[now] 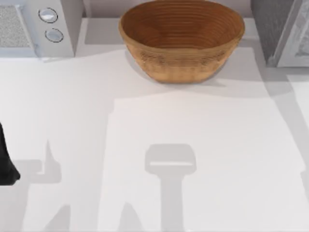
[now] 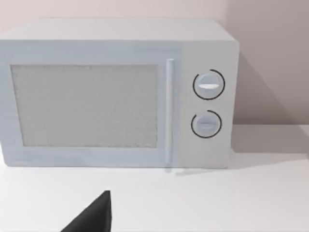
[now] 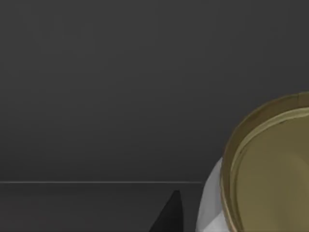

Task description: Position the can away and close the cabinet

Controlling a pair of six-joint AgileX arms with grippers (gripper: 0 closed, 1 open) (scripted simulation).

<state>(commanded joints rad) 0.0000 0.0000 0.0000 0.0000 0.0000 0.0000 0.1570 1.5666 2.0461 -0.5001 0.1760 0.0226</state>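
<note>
While the left arm [image 1: 6, 159] sits at the worktop's [image 1: 145, 125] left edge, finger states cannot be told; the can [image 3: 270, 169] lies beside a dark right fingertip [image 3: 169, 215].

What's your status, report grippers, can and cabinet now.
Left arm parked at table's left edge. Can close by right wrist camera, against a dark interior. Cabinet at back right. Basket at back centre, out of the way.

No text, label, brand, number or sign can be read anywhere. The microwave [image 2: 118, 94] has two plain dials [image 2: 208, 85] at its three o'clock side, unmarked, and the can [image 3: 270, 169] shows a bare gold lid and white wall.
</note>
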